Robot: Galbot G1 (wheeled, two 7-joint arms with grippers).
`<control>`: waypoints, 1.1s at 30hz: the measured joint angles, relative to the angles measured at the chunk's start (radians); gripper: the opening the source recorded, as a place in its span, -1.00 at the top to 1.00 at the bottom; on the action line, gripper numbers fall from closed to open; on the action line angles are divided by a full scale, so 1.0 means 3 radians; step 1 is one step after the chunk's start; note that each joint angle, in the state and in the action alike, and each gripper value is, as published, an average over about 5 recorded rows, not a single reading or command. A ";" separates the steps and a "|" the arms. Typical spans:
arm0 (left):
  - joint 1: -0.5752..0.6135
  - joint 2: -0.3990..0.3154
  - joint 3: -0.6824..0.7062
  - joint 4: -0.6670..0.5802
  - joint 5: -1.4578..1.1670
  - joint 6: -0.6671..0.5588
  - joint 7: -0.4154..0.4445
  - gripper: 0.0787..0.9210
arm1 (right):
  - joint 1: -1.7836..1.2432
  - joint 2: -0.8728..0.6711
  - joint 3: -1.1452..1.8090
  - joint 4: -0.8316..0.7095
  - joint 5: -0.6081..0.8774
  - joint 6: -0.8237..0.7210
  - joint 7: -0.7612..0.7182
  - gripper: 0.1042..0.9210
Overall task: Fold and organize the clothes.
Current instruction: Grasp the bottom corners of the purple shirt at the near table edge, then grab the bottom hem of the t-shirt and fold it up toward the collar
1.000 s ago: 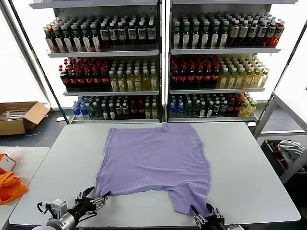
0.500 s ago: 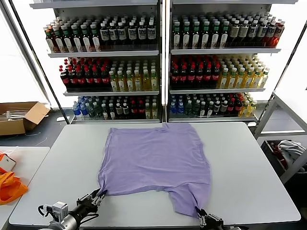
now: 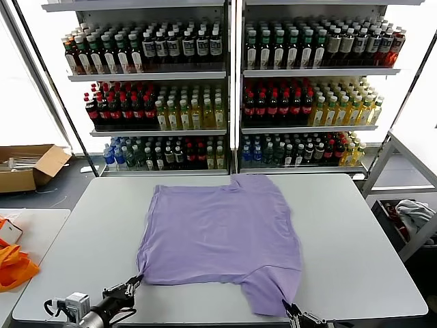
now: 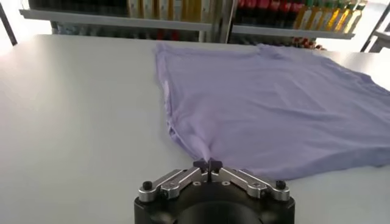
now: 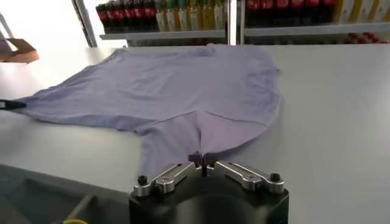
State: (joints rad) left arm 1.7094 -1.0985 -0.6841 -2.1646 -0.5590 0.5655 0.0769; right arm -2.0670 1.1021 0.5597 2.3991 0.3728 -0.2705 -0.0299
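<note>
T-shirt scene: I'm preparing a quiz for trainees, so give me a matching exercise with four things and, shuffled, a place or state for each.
Things:
1. T-shirt
2. left hand
3. right hand
4. cardboard box

Places or states:
A. on the floor beyond the table's left
B. shut on the shirt's near left corner
C. spread flat on the table
D. shut on the shirt's near right sleeve

Pairs: 1-C, 2-B, 3-D, 4-A

Table (image 3: 362,232) bare L/R of T-shirt (image 3: 225,225).
</note>
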 measured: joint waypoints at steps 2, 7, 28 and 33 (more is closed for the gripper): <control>0.0095 -0.0018 -0.0055 -0.0097 0.0002 0.0007 -0.0003 0.99 | -0.0074 -0.0008 0.0014 0.0044 0.0028 0.0065 0.0001 0.97; 0.0334 -0.0079 -0.0190 -0.0306 -0.0002 0.0015 -0.0002 0.99 | -0.0127 0.0008 0.0014 0.0102 0.0107 0.0195 0.0028 0.97; -0.0300 0.0141 -0.0116 0.0011 -0.0436 0.0022 -0.0027 0.99 | 0.1103 -0.0314 -0.0150 -0.0328 0.0746 0.0237 0.0341 0.97; -0.0665 0.0176 0.0002 0.0260 -0.0512 0.0029 -0.0025 0.99 | 0.1597 -0.0484 -0.0354 -0.0637 0.0890 0.0160 0.0396 0.97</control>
State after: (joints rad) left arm 1.5098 -1.0455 -0.6835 -2.0865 -0.7126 0.5742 0.0693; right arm -1.5878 0.9569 0.4535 2.2081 0.6399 -0.2224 0.0887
